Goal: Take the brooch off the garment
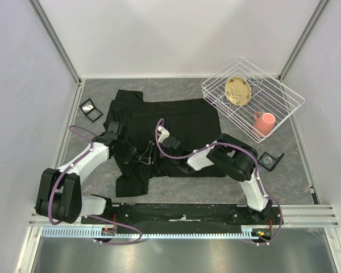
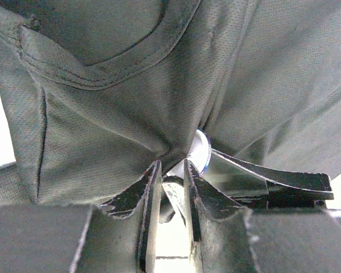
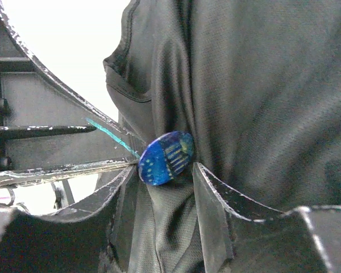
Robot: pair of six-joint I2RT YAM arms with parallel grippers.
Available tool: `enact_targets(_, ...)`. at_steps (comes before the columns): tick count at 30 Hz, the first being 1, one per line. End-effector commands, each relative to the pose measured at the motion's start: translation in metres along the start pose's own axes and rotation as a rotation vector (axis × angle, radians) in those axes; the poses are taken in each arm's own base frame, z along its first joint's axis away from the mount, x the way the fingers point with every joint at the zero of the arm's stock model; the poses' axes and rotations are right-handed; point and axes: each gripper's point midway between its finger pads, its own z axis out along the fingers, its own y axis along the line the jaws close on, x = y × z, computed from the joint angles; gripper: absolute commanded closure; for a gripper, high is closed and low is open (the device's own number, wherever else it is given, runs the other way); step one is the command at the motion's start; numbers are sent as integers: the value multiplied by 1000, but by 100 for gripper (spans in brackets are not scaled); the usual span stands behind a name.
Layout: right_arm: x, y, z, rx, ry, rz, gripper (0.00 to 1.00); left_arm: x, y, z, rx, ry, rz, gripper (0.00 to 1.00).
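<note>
Near garment (image 3: 261, 102) edge, blue brooch (image 3: 166, 157)

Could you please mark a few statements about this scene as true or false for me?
1. The brooch is blue and oval. True.
2. The left gripper pinches the fabric of the garment. True.
3. The pink mug stands on the garment. False: the pink mug sits in the wire rack, off the garment.
4. The brooch lies in the wire rack. False: it sits against bunched garment fabric, between the fingers of the right gripper.
</note>
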Motion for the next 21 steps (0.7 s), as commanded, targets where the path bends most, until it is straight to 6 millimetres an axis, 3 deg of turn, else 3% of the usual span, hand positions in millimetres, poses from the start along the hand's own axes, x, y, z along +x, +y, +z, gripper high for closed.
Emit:
enact_targets(1, -7, -7, -2, 44, -9, -14, 53, -2, 3, 0, -9, -25, -33, 71)
enact_targets(12, -14, -12, -12, 87, -20, -52, 68, -14, 32, 10, -116, -86, -45, 75)
enact_targets(21, -25, 2, -3, 33, -7, -139, 62, -16, 28, 9, -102, -90, -31, 76)
